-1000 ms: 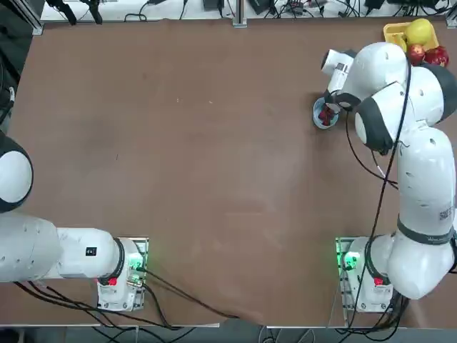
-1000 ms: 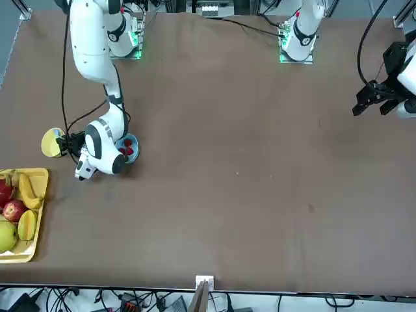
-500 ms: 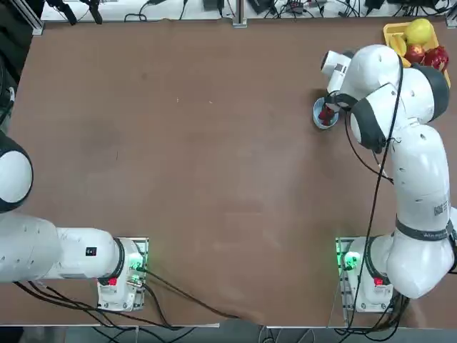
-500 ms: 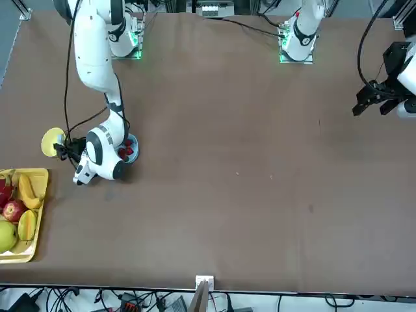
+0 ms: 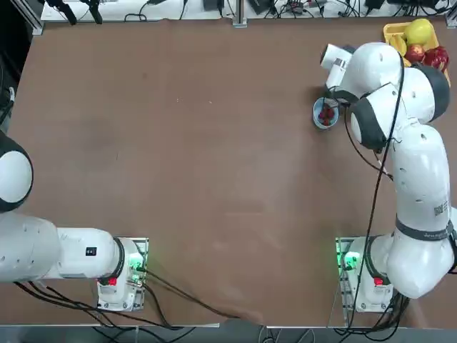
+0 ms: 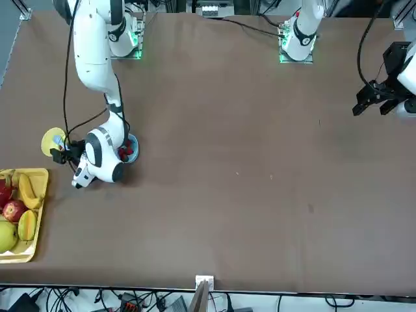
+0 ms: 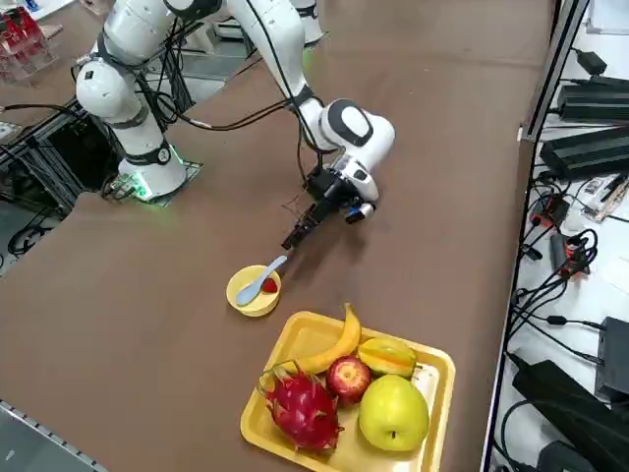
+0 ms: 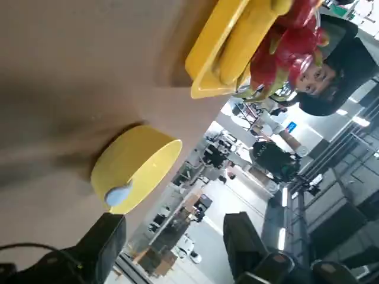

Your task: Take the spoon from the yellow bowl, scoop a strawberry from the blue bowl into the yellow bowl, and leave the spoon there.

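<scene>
The yellow bowl [image 7: 246,295] stands next to the fruit tray, with the pale spoon [image 7: 257,281] lying in it, handle over the rim, and a red strawberry [image 7: 270,285] beside the spoon's head. The bowl also shows in the front view [image 6: 49,142] and the right wrist view [image 8: 139,163]. My right gripper [image 7: 293,239] hangs a little off the bowl, pointing at it, open, with nothing between its fingers [image 8: 109,236]. The blue bowl [image 5: 316,114] sits under my wrist and holds red strawberries [image 6: 125,152].
A rectangular yellow tray [image 7: 295,339] with a banana, apple, dragon fruit and other fruit lies at the table's far right corner, close to the yellow bowl. My right arm's cable [image 6: 84,123] loops above the two bowls.
My right gripper has opened and let go of the spoon, which now rests in the yellow bowl. The wrist has drawn back slightly from the bowl.
</scene>
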Robot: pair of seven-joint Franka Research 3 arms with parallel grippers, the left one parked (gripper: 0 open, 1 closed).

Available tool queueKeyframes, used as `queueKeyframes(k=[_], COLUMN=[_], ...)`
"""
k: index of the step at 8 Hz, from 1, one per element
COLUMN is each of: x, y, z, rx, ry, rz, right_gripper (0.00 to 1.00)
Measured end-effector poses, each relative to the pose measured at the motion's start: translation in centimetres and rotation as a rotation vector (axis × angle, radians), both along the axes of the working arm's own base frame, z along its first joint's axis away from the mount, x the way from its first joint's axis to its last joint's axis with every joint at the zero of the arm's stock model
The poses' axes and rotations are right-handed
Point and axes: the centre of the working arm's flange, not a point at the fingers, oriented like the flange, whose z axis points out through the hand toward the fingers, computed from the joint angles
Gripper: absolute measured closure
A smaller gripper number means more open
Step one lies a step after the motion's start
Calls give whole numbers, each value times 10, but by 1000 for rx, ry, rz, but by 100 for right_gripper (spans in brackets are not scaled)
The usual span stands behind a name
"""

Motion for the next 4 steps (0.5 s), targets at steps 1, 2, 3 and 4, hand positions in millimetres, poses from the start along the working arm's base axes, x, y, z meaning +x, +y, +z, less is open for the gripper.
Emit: queueKeyframes(k=[1,2,3,4], x=[9,19,26,29], y=[9,17,24,27], z=[18,43,74,107], rx=[47,106,175,247], ry=[-43,-76,-105,-134], rz=[-21,-35,-49,-69], right_gripper=[0,0,0,0])
